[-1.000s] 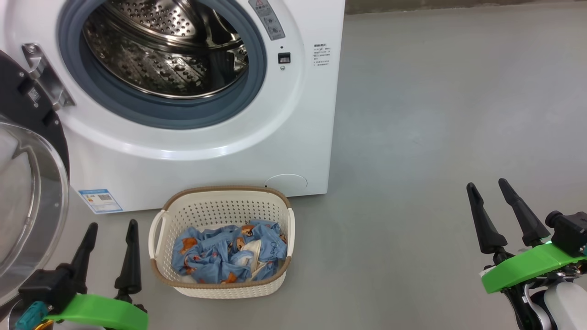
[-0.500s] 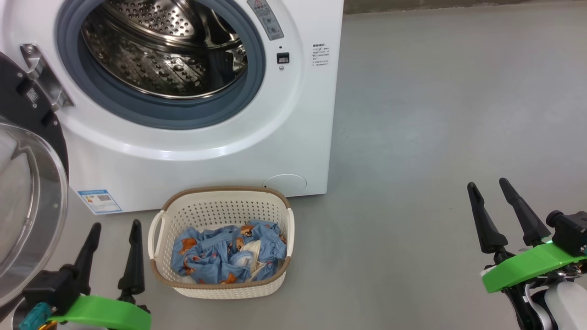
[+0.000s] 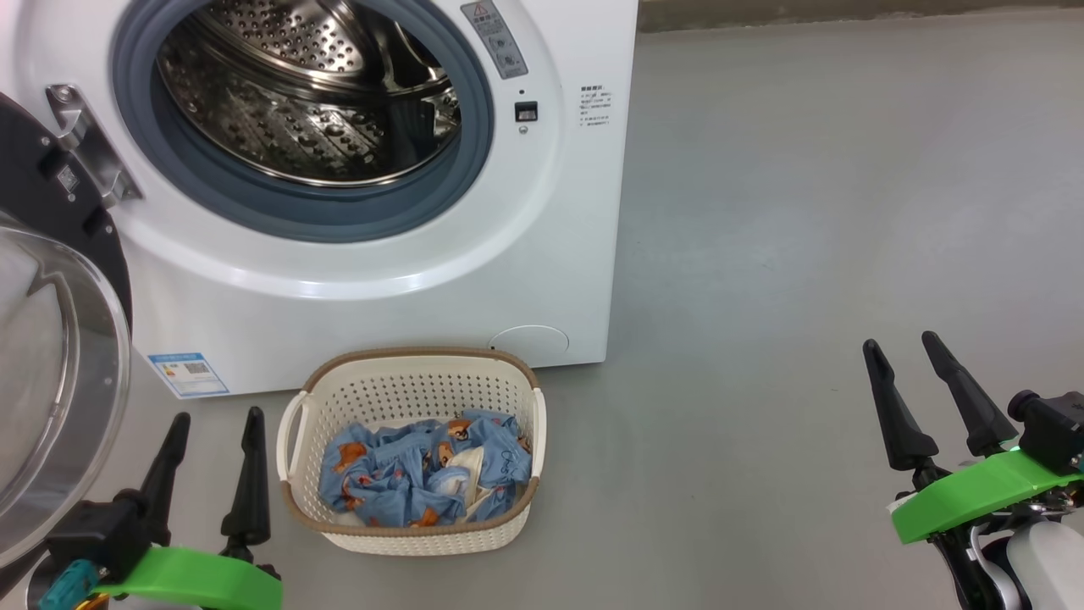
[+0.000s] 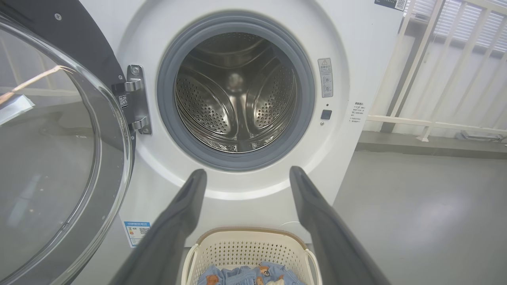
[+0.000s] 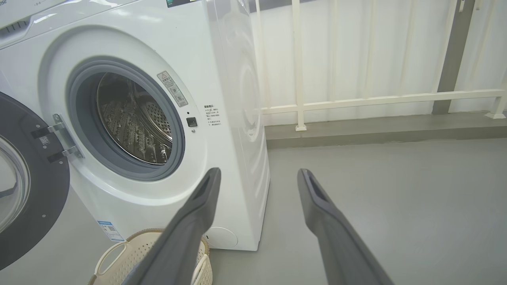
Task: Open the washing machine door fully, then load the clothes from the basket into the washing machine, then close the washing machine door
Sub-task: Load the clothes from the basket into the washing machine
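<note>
At the bottom of the head view, the left gripper (image 3: 216,415) hovers over the grey floor (image 3: 804,212) with its two dark fingers spread apart and nothing between them. The right gripper (image 3: 899,341) is well off to the right, likewise spread and empty. Just right of the left gripper sits the basket (image 3: 423,354), cream-white with perforated walls and a brown rim. Its long axis runs side to side, parallel to the machine's front, with a handle at each short end. The clothes (image 3: 406,474) lie crumpled in its bottom, light blue with orange-brown bears and a cream patch. Directly behind the basket stands the washing machine (image 3: 381,288), a blue label (image 3: 188,374) low on its front. The washing machine door (image 3: 51,356) is swung open to the left on its metal hinge (image 3: 89,148), its clear bowl bulging toward the robot. The grey gasket (image 3: 339,224) rings the perforated steel drum (image 3: 296,110).
</note>
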You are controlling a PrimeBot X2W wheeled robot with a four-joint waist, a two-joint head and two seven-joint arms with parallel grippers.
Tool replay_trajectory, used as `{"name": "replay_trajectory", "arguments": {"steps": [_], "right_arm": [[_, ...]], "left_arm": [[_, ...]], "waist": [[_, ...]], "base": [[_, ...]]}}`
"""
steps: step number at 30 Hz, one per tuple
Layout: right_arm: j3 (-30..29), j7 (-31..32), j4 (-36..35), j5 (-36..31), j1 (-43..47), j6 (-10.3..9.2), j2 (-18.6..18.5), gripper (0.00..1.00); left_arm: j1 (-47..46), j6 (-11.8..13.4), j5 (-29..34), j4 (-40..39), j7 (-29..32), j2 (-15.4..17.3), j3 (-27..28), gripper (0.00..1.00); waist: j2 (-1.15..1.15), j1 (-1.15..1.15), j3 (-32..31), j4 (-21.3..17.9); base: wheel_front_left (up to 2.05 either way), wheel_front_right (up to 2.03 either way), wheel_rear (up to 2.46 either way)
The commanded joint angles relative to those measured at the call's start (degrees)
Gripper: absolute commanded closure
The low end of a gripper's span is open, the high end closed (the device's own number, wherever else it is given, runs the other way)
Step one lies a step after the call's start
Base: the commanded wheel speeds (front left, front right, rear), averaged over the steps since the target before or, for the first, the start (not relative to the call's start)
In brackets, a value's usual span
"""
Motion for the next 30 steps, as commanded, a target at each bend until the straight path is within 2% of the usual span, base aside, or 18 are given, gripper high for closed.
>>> {"name": "replay_trajectory", "arguments": {"steps": [1,30], "right_arm": [[0.81,-0.7,-1.05,-0.59,-0.82,0.43,-1.57,0.0],[0.58,-0.7,-1.19,-0.76,-0.65,0.43,-1.15,0.0]], "left_arm": [[-1.0,0.4,0.19,-1.09,-0.67,1.84,2.04,0.0],[-1.3,1.02,-0.43,-1.23,-0.43,2.52,1.38,0.0]], "waist": [[0.0,0.0,0.02,0.07],[0.0,0.0,0.37,0.5]], "base": [[0.0,0.0,0.0],[0.0,0.0,0.0]]}}
